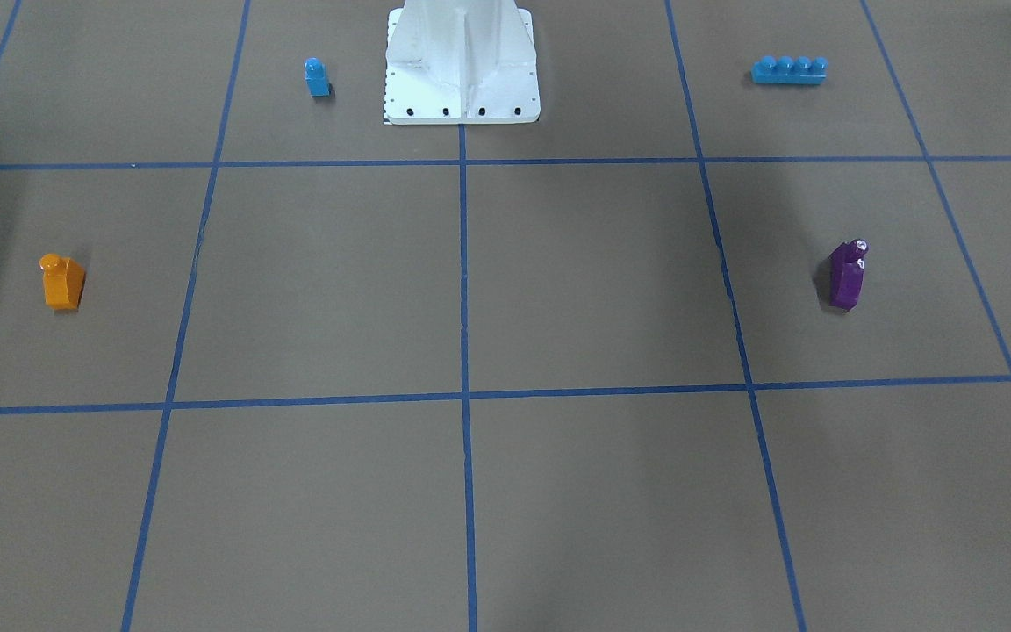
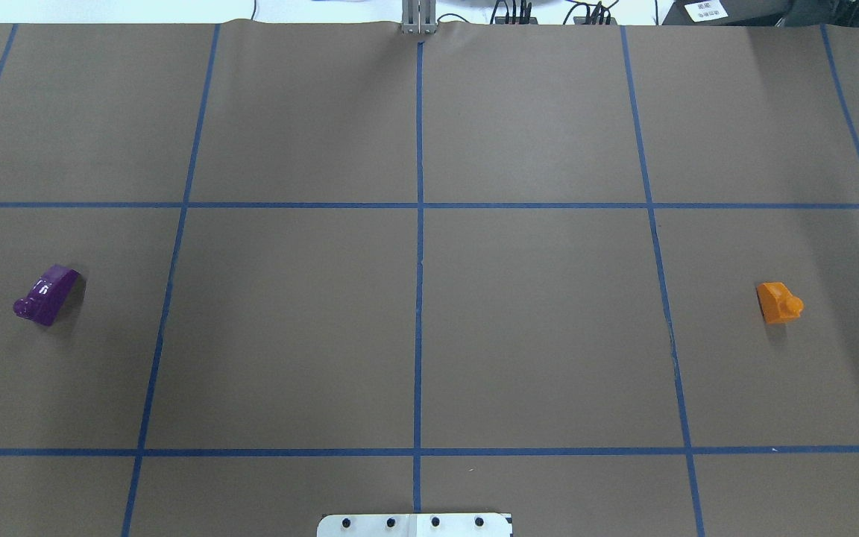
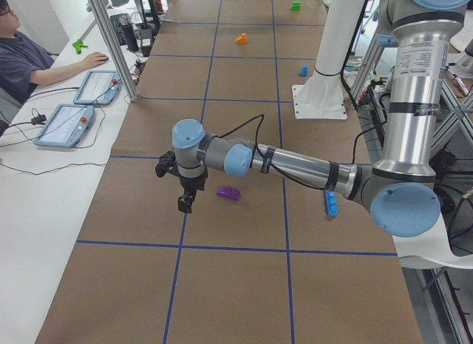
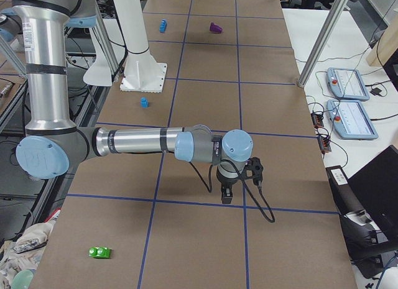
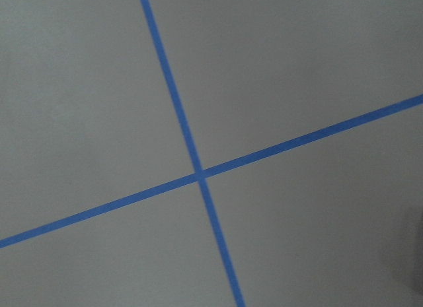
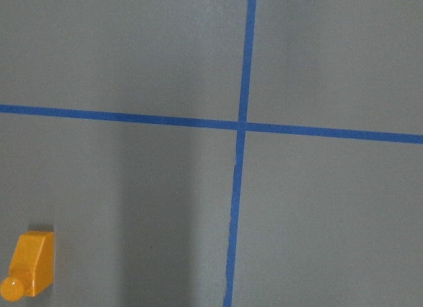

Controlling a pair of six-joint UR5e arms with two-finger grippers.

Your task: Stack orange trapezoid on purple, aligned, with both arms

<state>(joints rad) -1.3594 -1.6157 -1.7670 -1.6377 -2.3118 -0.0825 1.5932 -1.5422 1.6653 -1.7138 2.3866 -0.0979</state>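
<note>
The orange trapezoid (image 2: pixel 778 302) lies on its side on the robot's right side of the table; it also shows in the front view (image 1: pixel 62 281) and at the right wrist view's lower left (image 6: pixel 28 272). The purple brick (image 2: pixel 45 294) lies on the robot's left side (image 1: pixel 848 274). In the exterior left view my left gripper (image 3: pixel 185 204) hangs above the table beside the purple brick (image 3: pixel 228 193), apart from it. In the exterior right view my right gripper (image 4: pixel 227 193) hangs above the table. I cannot tell whether either is open or shut. Neither holds a brick.
A small blue one-stud brick (image 1: pixel 317 77) and a long blue four-stud brick (image 1: pixel 789 69) sit on either side of the white robot base (image 1: pixel 462 88). A green brick (image 4: pixel 99 252) lies at the table's right end. Operator tablets (image 4: pixel 348 84) lie beside the table.
</note>
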